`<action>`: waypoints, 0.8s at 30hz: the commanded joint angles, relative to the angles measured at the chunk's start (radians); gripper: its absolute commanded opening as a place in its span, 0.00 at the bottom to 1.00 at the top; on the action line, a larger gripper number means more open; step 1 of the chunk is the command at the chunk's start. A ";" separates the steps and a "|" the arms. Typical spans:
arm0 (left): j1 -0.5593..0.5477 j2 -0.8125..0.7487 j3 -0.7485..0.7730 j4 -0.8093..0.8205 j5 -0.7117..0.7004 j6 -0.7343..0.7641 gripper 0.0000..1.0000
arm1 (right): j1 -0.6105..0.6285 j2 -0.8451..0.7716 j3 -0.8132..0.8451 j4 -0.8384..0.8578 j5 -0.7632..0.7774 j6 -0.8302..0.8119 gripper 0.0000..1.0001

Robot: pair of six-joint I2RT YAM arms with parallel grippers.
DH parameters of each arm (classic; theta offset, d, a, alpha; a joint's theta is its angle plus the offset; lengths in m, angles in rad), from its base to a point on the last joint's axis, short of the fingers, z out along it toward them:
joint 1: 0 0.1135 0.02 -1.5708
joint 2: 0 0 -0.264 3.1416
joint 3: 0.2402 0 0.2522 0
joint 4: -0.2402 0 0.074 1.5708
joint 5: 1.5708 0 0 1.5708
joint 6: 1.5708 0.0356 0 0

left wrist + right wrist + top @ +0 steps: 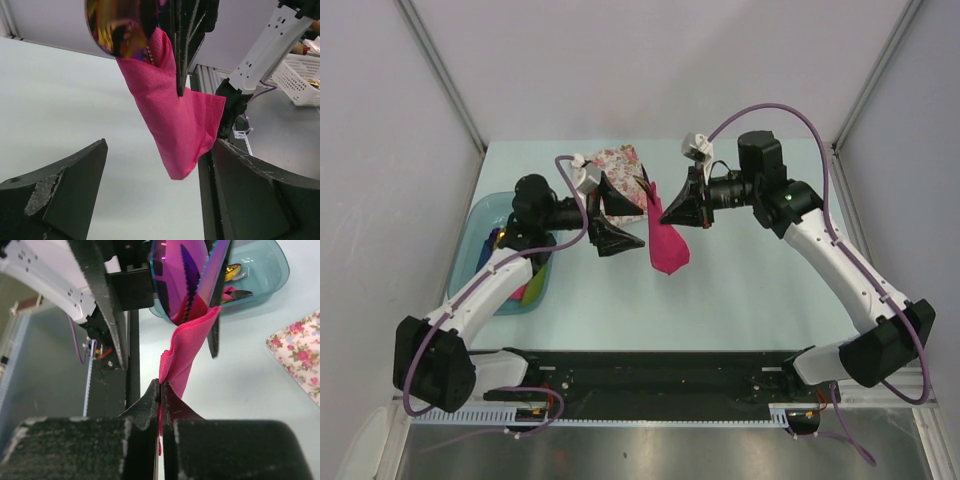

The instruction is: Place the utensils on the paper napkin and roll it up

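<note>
From above, the paper napkin (669,250) is a crumpled magenta strip near the middle of the pale table (750,290), between the two arms. The right gripper (665,217) is at its upper end and the left gripper (638,226) is just beside it. A white floral napkin (620,175) lies behind them, and a translucent teal bin (485,215) stands to the left.

The left wrist view shows what the top view does not. The napkin hangs free as a soft, dimpled cone. The spoon (117,25) sticks out of its top, with a glossy bowl mirroring orange and purple. The left gripper's own fingers (75,180) are spread wide and hold nothing.

The right wrist view shows the right gripper's jaws pressed together on a fold of the pink paper. Here the spoon bowl gleams violet, and cutlery lies in the bin. A second utensil, with a serrated edge, sits inside the napkin too.
</note>
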 commanded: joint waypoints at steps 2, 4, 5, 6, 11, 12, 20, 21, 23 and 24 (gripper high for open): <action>-0.064 0.008 0.010 0.103 0.047 0.019 0.92 | 0.069 -0.075 0.072 -0.065 0.039 -0.186 0.00; -0.080 0.011 0.012 0.135 0.053 -0.007 0.90 | 0.079 -0.082 0.073 -0.076 0.050 -0.209 0.00; -0.097 0.013 0.015 0.139 0.058 -0.013 0.87 | 0.086 -0.089 0.073 -0.079 0.050 -0.214 0.00; -0.103 0.017 0.016 0.140 0.060 -0.018 0.85 | 0.087 -0.093 0.075 -0.080 0.050 -0.219 0.00; -0.143 0.037 0.016 0.214 0.038 -0.093 0.68 | 0.106 -0.112 0.078 -0.094 0.064 -0.257 0.00; -0.147 0.043 0.016 0.228 0.032 -0.121 0.65 | 0.107 -0.115 0.076 -0.093 0.067 -0.258 0.00; -0.161 0.067 -0.010 0.455 -0.003 -0.306 0.47 | 0.109 -0.141 0.053 -0.036 0.105 -0.220 0.00; -0.163 0.071 -0.014 0.484 -0.006 -0.360 0.45 | 0.110 -0.145 0.046 -0.022 0.117 -0.211 0.00; -0.163 0.080 -0.024 0.552 -0.011 -0.403 0.39 | 0.110 -0.162 0.021 0.021 0.130 -0.187 0.00; -0.163 0.082 -0.025 0.564 -0.012 -0.429 0.37 | 0.110 -0.165 0.015 0.030 0.134 -0.183 0.00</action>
